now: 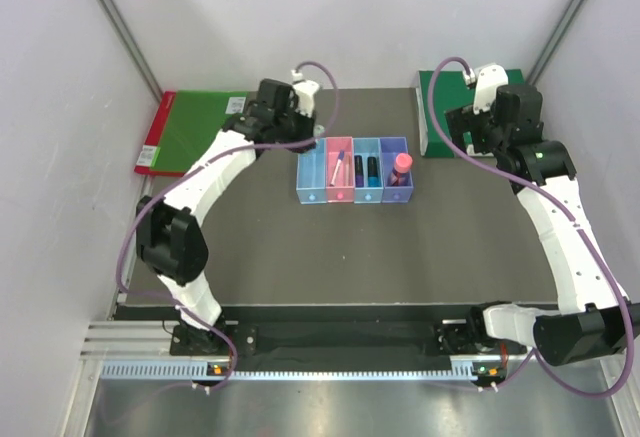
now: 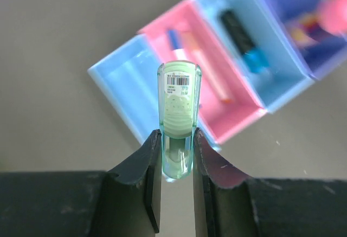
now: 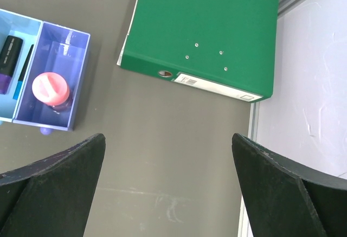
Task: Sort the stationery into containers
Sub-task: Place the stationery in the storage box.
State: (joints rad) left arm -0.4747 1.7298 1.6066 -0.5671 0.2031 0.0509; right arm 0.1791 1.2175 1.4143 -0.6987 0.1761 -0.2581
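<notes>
Lining a dark grey table (image 1: 260,257), white walls (image 1: 60,107) enclose it.

A dark grey table top (image 1: 300,247) is enclosed by plain white walls (image 1: 60,157) braced with grey metal struts (image 1: 120,27). A dark green binder (image 3: 203,28) and a flat green folder (image 1: 195,132) are laid at the far corners. Lighting appears even, perhaps from overhead.
</notes>
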